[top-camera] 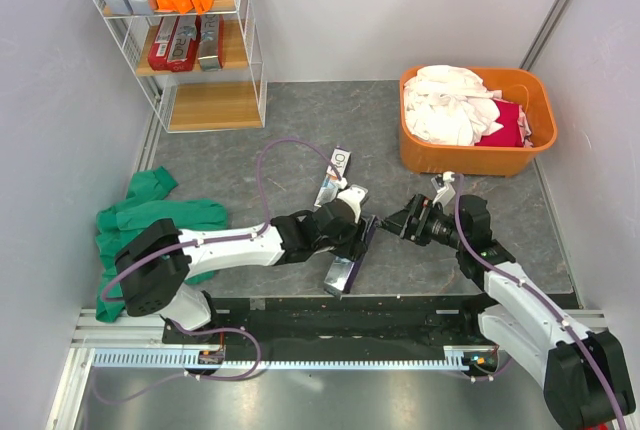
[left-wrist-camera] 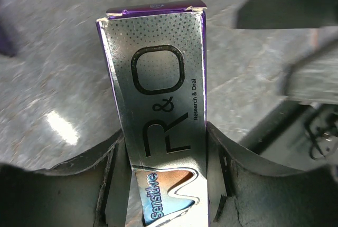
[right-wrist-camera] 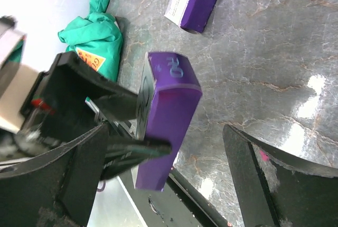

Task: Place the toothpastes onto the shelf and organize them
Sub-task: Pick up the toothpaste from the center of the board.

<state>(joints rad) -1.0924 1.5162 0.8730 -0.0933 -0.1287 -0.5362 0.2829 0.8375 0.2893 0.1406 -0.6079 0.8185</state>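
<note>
Grey stone-patterned desk (top-camera: 300,120) spreads before the shelf (top-camera: 215,108); well away from it, left jaws clamp a purple R&O carton (left-wrist-camera: 158,79) by its sides, seemingly for carrying there, while right jaws gape empty alongside.

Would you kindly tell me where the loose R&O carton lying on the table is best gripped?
Take the loose carton mid-length, across its narrow width, from straight above: it lies flat, long and slim, with bare table along both long sides.
</note>
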